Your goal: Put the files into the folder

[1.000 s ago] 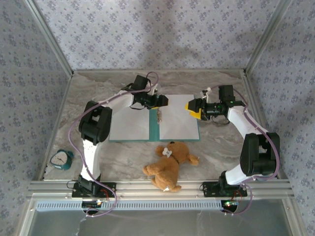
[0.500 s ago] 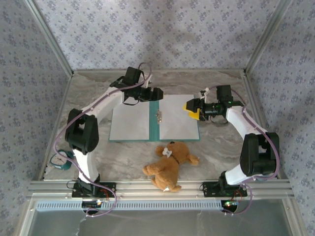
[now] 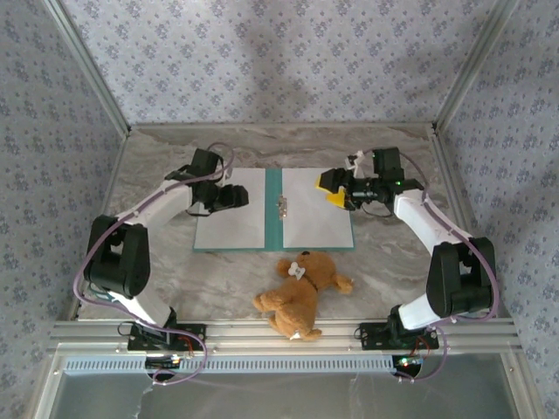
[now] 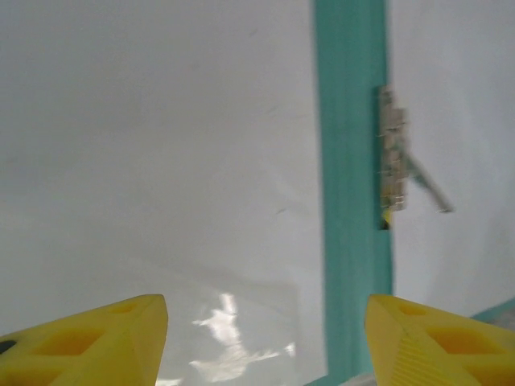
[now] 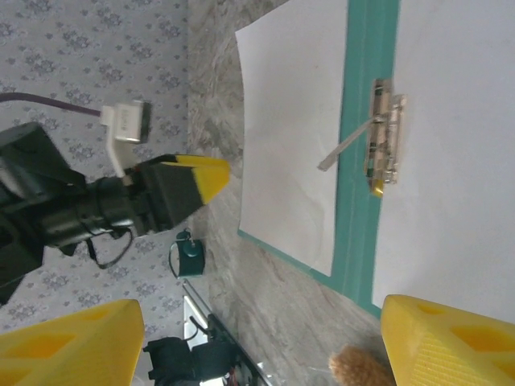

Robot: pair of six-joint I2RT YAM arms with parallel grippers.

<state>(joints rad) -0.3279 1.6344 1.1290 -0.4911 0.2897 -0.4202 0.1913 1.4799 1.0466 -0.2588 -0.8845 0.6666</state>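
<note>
The left gripper's (image 4: 265, 342) yellow fingers (image 4: 88, 334) stand well apart with nothing between them, poised over the far left part of the left sheet. The right gripper's (image 3: 330, 186) fingers (image 5: 451, 342) are also spread wide and empty, at the far right corner of the right sheet. The files (image 3: 229, 223) lie flat, one on each half of the open teal folder (image 3: 273, 188) at the table's (image 3: 393, 253) middle, a metal clip (image 3: 282, 206) at its spine. A teddy bear (image 3: 301, 292) lies near the folder's near edge.
</note>
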